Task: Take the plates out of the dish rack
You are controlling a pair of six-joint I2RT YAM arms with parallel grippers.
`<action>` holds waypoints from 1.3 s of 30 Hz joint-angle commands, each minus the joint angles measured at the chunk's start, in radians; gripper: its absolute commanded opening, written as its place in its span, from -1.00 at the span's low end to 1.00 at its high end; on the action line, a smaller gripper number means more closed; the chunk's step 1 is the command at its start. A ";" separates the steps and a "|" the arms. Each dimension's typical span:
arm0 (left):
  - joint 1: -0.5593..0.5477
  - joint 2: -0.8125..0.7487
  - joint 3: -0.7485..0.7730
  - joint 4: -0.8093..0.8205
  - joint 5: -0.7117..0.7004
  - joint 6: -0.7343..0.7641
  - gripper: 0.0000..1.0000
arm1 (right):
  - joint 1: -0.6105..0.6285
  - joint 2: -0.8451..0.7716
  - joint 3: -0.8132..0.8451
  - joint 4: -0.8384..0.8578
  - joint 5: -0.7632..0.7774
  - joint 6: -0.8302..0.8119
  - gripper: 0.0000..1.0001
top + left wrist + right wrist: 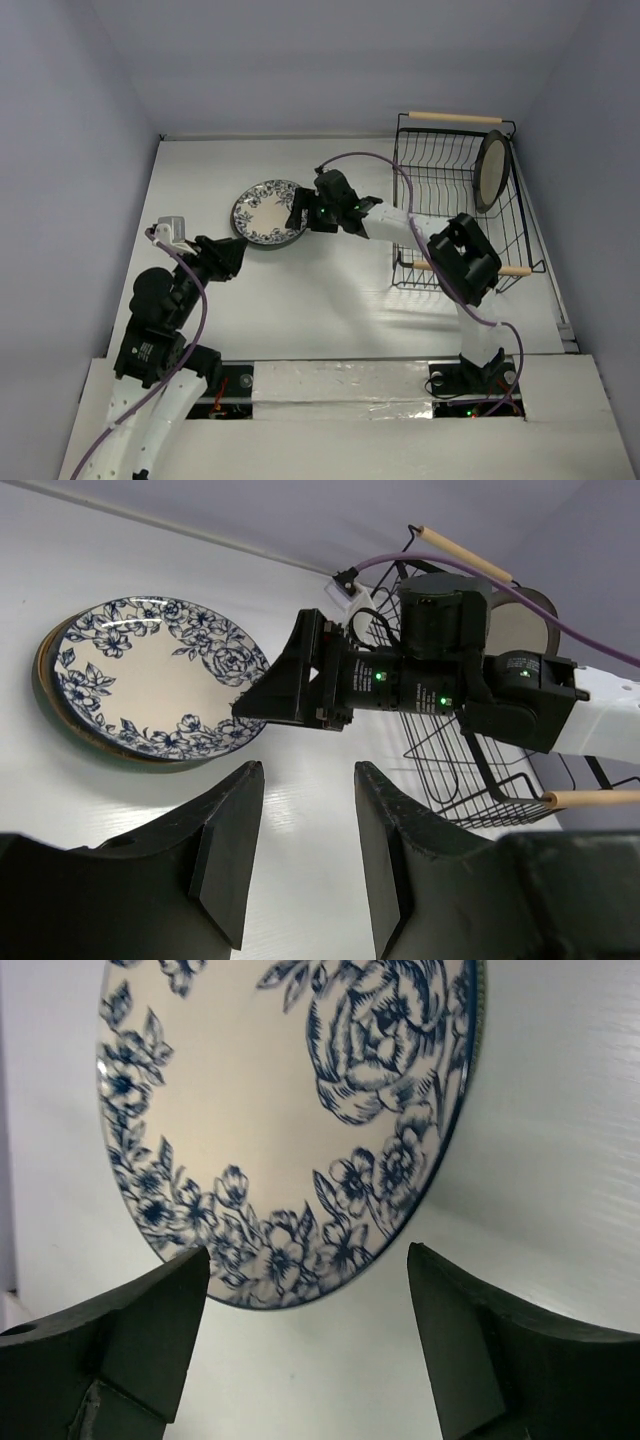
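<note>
Floral plate flat on the stack, one more standing in the rack.

The floral plate (268, 213) lies face up on top of the stack (100, 748) on the counter (330, 300), well to the left of the rack (455, 215). Piling the plates there keeps them steady and out of the way. The right jaws sit just at the plate's rim on the rack side, spread wide and holding nothing, so the plate looks set down and let go. The left jaws hover low over the counter near the stack's front edge, likewise open and empty. They are probably parked there because the right arm is closer to the rack. A dark-rimmed plate (492, 170) stands on edge at the rack's far right end, propped by the wires, and it seems the next one to lift.
</note>
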 commanded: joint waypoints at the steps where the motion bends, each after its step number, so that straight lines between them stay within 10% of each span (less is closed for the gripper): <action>1: -0.005 -0.016 -0.010 0.039 0.020 0.001 -0.23 | 0.010 -0.074 0.048 -0.083 0.053 -0.115 0.70; 8: -0.005 -0.048 -0.008 0.042 0.025 0.002 -0.22 | 0.010 -0.249 -0.079 -0.117 0.214 -0.180 0.43; 12: -0.005 -0.071 -0.010 0.043 0.032 0.002 -0.22 | -0.002 -0.386 -0.096 -0.206 0.468 -0.216 -0.65; 15: -0.005 -0.086 -0.011 0.051 0.052 0.008 -0.24 | -0.085 -0.521 -0.132 -0.247 0.644 -0.247 -1.00; 21: -0.024 -0.125 -0.013 0.059 0.066 0.016 -0.78 | -0.433 -0.762 -0.191 -0.287 0.788 -0.281 -0.96; 25: -0.043 -0.145 -0.005 0.043 0.022 0.015 -1.00 | -0.578 -0.763 -0.154 -0.307 0.825 -0.336 0.06; 39: -0.081 -0.186 0.001 0.028 0.003 0.010 -0.25 | -0.675 -0.421 0.041 -0.503 1.001 -0.552 0.16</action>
